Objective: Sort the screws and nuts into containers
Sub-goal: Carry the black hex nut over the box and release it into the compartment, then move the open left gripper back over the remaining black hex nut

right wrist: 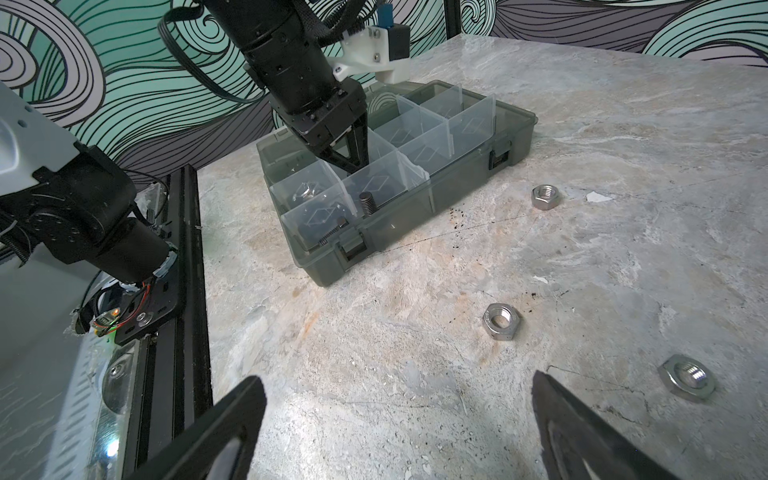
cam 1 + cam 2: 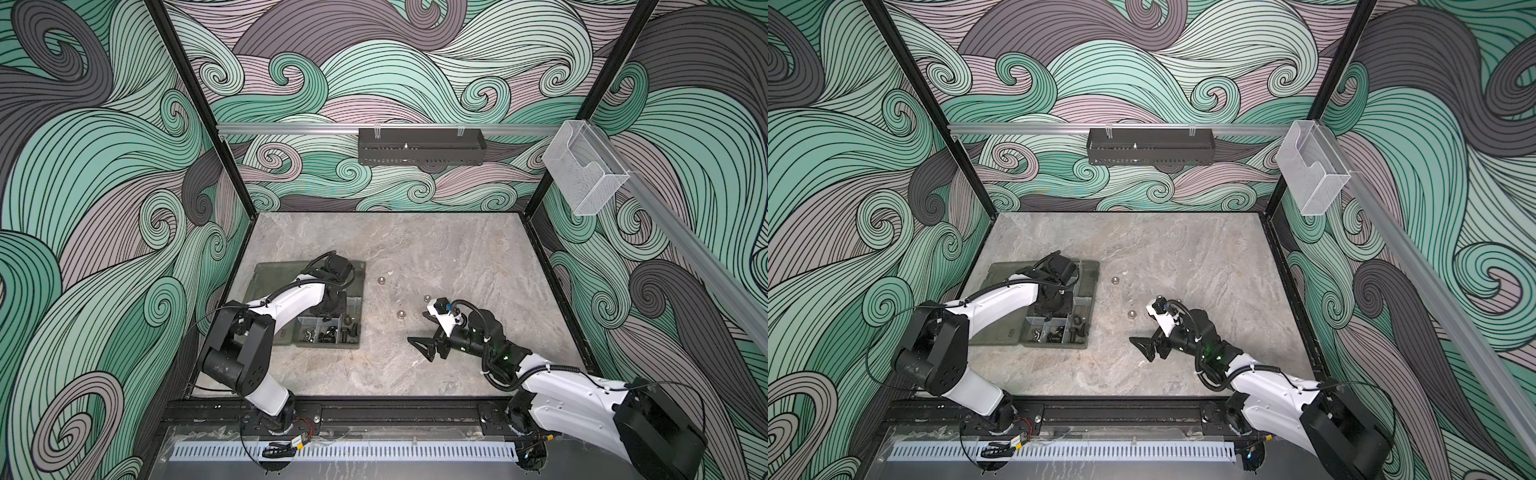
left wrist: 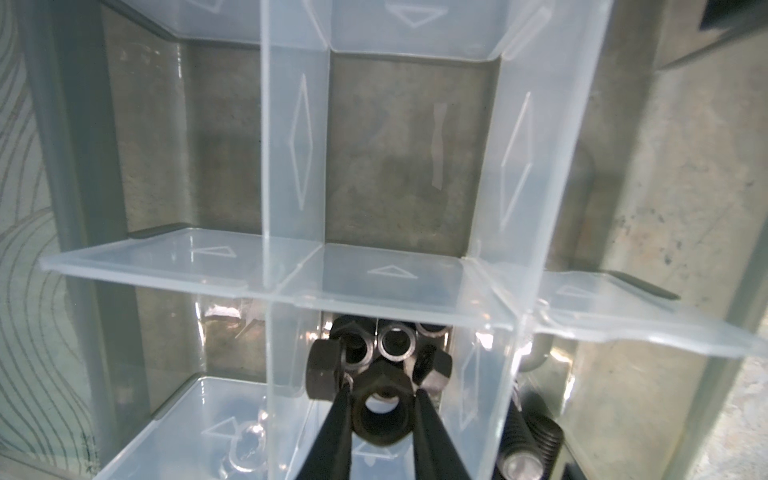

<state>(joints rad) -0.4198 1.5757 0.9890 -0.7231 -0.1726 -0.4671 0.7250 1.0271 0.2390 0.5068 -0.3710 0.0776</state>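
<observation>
Left gripper pinched black nut across its flats inside a nut-filled compartment | likely light, rigid, slick steel; flats give best hold | loose silver nuts lay at organizer box 3 o'clock | right gripper gaped empty

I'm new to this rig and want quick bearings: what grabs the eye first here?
The left gripper is down in a compartment of the grey organizer box, pinching a black hex nut beside other nuts. Three silver hex nuts lie loose on the marble-look table before the open right gripper.
</observation>
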